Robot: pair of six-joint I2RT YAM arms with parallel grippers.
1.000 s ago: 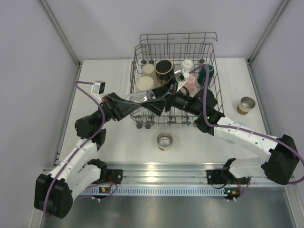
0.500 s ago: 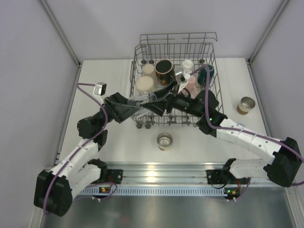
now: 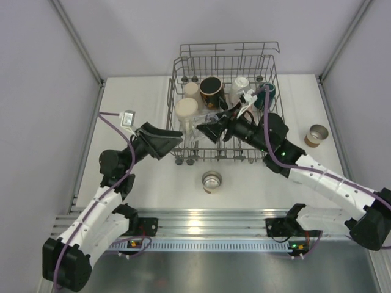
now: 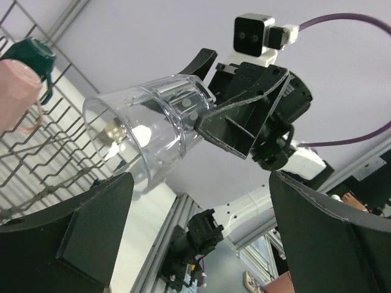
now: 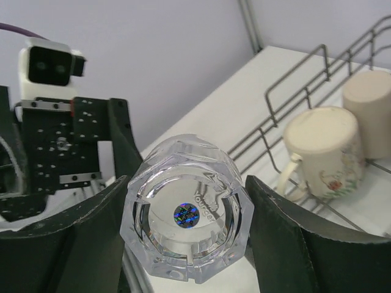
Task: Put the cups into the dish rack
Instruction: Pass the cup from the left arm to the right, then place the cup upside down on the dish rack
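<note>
- Right pincer gripped our clear cup sideways over the dish rack, near-left corner; left pincer gaped wide, empty.
- We figured: tip it mouth-down, lower slowly, then release.

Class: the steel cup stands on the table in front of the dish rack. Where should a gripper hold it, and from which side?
Probably at the rim, coming straight down. The steel cup stands upright, mouth open upward, with no handle showing, so one finger can go inside the wall and one outside. The dish rack stands close behind, so a sideways approach looks tighter.
</note>
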